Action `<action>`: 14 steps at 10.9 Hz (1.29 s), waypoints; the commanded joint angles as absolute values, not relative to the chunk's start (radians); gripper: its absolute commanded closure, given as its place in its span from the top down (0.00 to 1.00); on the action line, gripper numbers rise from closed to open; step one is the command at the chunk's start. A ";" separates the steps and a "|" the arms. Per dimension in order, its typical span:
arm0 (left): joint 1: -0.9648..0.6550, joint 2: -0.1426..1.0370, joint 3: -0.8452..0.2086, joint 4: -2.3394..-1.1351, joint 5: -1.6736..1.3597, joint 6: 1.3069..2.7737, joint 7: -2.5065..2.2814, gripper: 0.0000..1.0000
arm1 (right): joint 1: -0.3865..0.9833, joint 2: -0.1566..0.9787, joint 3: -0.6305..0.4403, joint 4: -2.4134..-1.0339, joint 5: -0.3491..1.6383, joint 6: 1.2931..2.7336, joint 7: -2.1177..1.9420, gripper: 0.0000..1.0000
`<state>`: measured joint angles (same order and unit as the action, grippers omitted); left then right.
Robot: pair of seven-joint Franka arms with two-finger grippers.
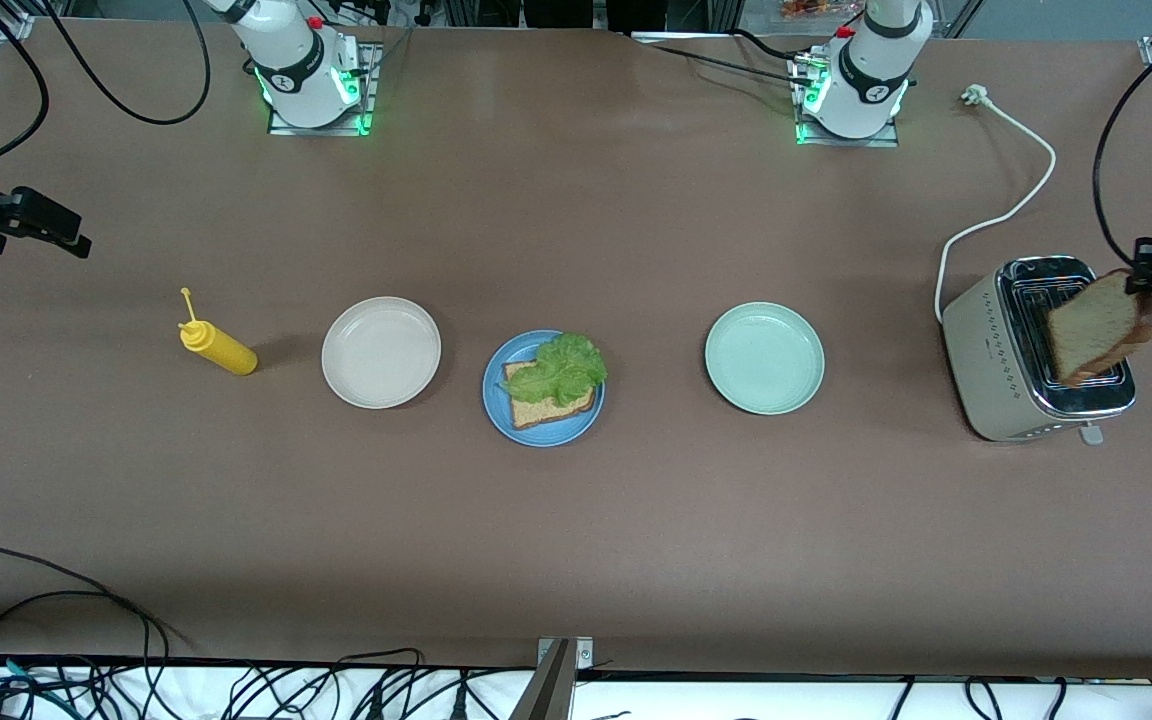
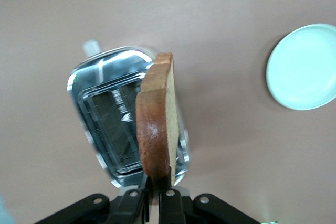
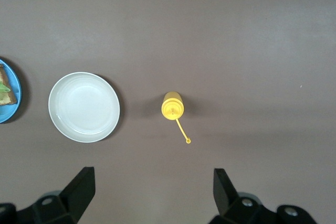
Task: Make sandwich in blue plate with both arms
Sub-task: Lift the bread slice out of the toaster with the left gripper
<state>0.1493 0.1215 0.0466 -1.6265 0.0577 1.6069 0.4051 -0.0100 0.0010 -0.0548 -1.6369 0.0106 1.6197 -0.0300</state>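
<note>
The blue plate (image 1: 543, 425), round, shallow and smooth, lies mid-table between a cream plate (image 1: 381, 352) and a mint plate (image 1: 764, 358). On it rests one square slice (image 1: 548, 406) of grainy brown bread with a dark crust, lying flat, its sides roughly parallel to the table's edges. A ruffled green lettuce leaf (image 1: 561, 368) covers most of that slice and overhangs the edge nearer the arms' bases.

The second slice (image 1: 1101, 328) is up in the air over the slots of a shiny metal toaster (image 1: 1011, 375) at the left arm's end of the table. It hangs on edge, tilted, the left gripper (image 2: 155, 186) pinching its crusted edge between narrow fingers; its glossy brown crust faces the wrist camera.

A white cord (image 1: 1011, 205) runs from the toaster toward the left arm's base.

The right gripper (image 3: 152, 187) waits, fingers spread wide and holding nothing, over the table near an upright yellow squeeze bottle (image 1: 219, 347) with a thin nozzle, beside the cream plate.
</note>
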 commanded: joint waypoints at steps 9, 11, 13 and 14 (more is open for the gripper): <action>0.034 0.239 -0.124 -1.632 -0.352 1.641 0.057 0.00 | -0.021 0.031 -0.086 -1.612 0.000 1.594 -0.057 1.00; -0.021 0.285 -0.124 -1.631 -0.406 1.702 0.048 0.00 | -0.020 0.031 -0.086 -1.612 -0.003 1.598 -0.055 1.00; -0.061 0.359 -0.124 -1.626 -0.519 1.777 0.051 0.00 | -0.020 0.031 -0.087 -1.611 0.003 1.608 -0.055 1.00; -0.095 0.391 -0.124 -1.623 -0.588 1.826 0.051 0.00 | -0.020 0.031 -0.087 -1.611 -0.001 1.606 -0.055 1.00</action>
<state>-0.0471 0.3176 -0.1322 -1.6444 -0.4587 1.7513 0.0569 -0.0155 0.0211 -0.0881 -1.6357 0.0022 1.6149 -0.0428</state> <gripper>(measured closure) 0.916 0.000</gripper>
